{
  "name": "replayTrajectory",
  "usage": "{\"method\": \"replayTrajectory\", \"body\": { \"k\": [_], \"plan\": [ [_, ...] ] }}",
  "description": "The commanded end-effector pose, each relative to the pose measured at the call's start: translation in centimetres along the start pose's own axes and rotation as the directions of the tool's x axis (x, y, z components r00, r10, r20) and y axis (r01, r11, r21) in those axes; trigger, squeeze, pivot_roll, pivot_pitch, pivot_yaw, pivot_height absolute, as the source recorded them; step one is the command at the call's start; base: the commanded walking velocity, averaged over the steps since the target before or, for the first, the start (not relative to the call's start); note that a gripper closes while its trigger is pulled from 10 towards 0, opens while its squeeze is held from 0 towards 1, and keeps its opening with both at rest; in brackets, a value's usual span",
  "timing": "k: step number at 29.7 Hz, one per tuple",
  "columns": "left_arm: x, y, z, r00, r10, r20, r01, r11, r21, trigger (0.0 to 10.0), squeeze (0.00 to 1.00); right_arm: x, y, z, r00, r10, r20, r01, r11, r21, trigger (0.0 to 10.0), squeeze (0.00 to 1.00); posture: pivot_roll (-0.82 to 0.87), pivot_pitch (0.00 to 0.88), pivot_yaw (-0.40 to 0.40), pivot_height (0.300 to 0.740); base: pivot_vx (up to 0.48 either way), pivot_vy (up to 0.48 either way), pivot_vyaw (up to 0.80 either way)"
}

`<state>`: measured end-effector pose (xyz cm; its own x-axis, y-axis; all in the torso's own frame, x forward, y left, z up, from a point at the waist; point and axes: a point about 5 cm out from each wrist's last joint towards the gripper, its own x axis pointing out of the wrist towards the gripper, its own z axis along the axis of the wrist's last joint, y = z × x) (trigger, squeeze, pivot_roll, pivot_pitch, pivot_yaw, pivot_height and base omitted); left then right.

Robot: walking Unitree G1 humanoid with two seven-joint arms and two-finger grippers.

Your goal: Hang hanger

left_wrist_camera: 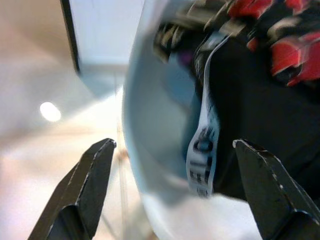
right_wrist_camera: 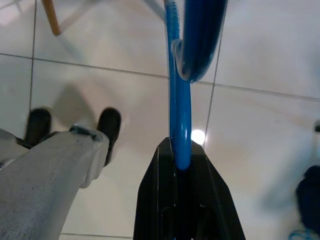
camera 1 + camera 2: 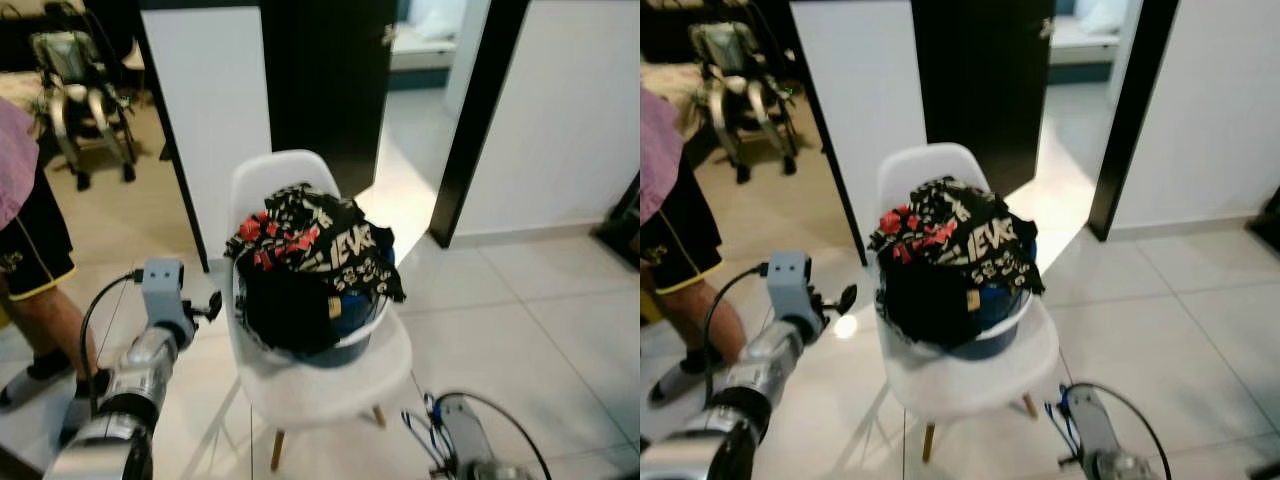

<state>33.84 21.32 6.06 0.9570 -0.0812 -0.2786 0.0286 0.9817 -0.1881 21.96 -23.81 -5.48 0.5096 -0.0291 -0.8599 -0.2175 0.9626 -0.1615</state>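
In the left eye view a white moulded chair (image 3: 300, 375) stands on the pale tiled floor (image 3: 540, 320) before a dark doorway, carrying a blue basket (image 3: 350, 335) heaped with dark clothes (image 3: 310, 255) printed in red and white. The left end effector (image 3: 212, 303) reaches in from the near left, just beside the chair's left edge, its fingers spread. A person (image 3: 25, 215) in a pink top and black shorts stands at the far left. The right arm shows at the near bottom edge with blue hanger (image 3: 422, 432) loops beside it. The right eye view shows the same layout, with a humanoid robot (image 3: 740, 85) far back on the left. In the left wrist view the two black fingers (image 1: 87, 187) stand wide apart, released, framing the chair's white rim and a garment label hanging from the black cloth. In the right wrist view the right end effector (image 2: 182, 165) is clenched on the blue hanger (image 2: 180, 100), held above the floor near the robot's own grey leg (image 2: 45, 175) and black feet.
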Motion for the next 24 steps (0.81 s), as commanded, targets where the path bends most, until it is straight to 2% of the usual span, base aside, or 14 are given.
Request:
{"method": "replayTrajectory", "body": {
  "k": [1, 3, 4, 6, 7, 8, 9, 15, 17, 21, 23, 24],
  "plan": [
    [-0.7, -0.4, -3.3, 0.984, -0.086, -0.157, 0.067, 0.990, -0.123, 10.0, 0.00, 0.1, 0.5, 0.0, 1.000, 0.010, -0.014, -0.010, 1.000, -0.014, 10.0, 0.00, -0.01, 0.000, -0.014, 0.740, 0.000, 0.000, 0.00],
    [-0.7, -0.4, -3.3, 0.984, -0.086, -0.157, 0.067, 0.990, -0.123, 10.0, 0.00, 0.1, 0.5, 0.0, 1.000, 0.010, -0.014, -0.010, 1.000, -0.014, 10.0, 0.00, -0.01, 0.000, -0.014, 0.740, 0.000, 0.000, 0.00],
    [-0.9, -0.6, -3.9, 0.976, -0.116, -0.187, 0.087, 0.984, -0.153, 10.0, 0.00, 0.1, 0.4, 0.0, 1.000, 0.009, -0.016, -0.009, 1.000, -0.015, 10.0, 0.00, -0.01, 0.000, -0.014, 0.740, 0.000, 0.000, 0.00],
    [-0.9, -0.6, -3.9, 0.976, -0.116, -0.187, 0.087, 0.984, -0.153, 10.0, 0.00, 0.1, 0.4, 0.0, 1.000, 0.009, -0.016, -0.009, 1.000, -0.015, 10.0, 0.00, -0.01, 0.000, -0.014, 0.740, 0.000, 0.000, 0.00],
    [-1.2, -0.2, -4.4, 0.970, -0.112, -0.216, 0.074, 0.982, -0.175, 10.0, 0.00, 0.1, 0.4, 0.0, 1.000, 0.008, -0.018, -0.009, 1.000, -0.016, 10.0, 0.00, -0.01, 0.000, -0.017, 0.740, 0.000, 0.000, 0.00],
    [-1.2, -0.2, -4.4, 0.970, -0.112, -0.216, 0.074, 0.982, -0.175, 10.0, 0.00, 0.1, 0.4, 0.0, 1.000, 0.008, -0.018, -0.009, 1.000, -0.016, 10.0, 0.00, -0.01, 0.000, -0.017, 0.740, 0.000, 0.000, 0.00],
    [-1.7, 0.3, -5.2, 0.960, -0.105, -0.259, 0.062, 0.984, -0.169, 10.0, 0.00, 0.1, 0.3, 0.0, 1.000, 0.007, -0.021, -0.008, 1.000, -0.018, 10.0, 0.00, -0.02, 0.000, -0.020, 0.740, 0.000, 0.000, 0.00],
    [-2.5, 0.7, -6.4, 0.944, -0.115, -0.311, 0.073, 0.987, -0.144, 10.0, 0.00, 0.0, 0.1, -0.2, 1.000, 0.005, -0.029, -0.006, 1.000, -0.025, 10.0, 0.00, -0.05, 0.000, -0.020, 0.740, 0.000, 0.000, 0.00],
    [-2.8, 0.4, -6.9, 0.932, -0.196, -0.304, 0.161, 0.977, -0.136, 10.0, 0.00, -0.1, -0.1, -0.7, 0.999, -0.002, -0.041, 0.001, 1.000, -0.022, 10.0, 0.00, -0.08, 0.000, -0.030, 0.740, 0.000, 0.000, 0.00],
    [-3.1, 0.4, -7.1, 0.928, -0.222, -0.298, 0.192, 0.973, -0.126, 10.0, 0.00, -0.1, -0.3, -1.1, 0.999, -0.006, -0.048, 0.005, 1.000, -0.023, 10.0, 0.00, -0.10, 0.000, -0.032, 0.740, 0.000, 0.000, 0.00],
    [-3.3, 0.4, -7.2, 0.926, -0.250, -0.282, 0.228, 0.967, -0.110, 10.0, 0.00, -0.2, -0.5, -1.6, 0.998, -0.009, -0.056, 0.008, 1.000, -0.020, 10.0, 0.00, -0.11, 0.005, -0.031, 0.740, 0.000, 0.000, 0.00],
    [-3.4, 0.3, -7.0, 0.925, -0.289, -0.247, 0.276, 0.957, -0.088, 10.0, 0.00, -0.3, -0.7, -2.1, 0.998, -0.014, -0.063, 0.013, 1.000, -0.013, 10.0, 0.00, -0.13, 0.023, -0.032, 0.740, 0.000, 0.000, 0.00]
  ]
}}
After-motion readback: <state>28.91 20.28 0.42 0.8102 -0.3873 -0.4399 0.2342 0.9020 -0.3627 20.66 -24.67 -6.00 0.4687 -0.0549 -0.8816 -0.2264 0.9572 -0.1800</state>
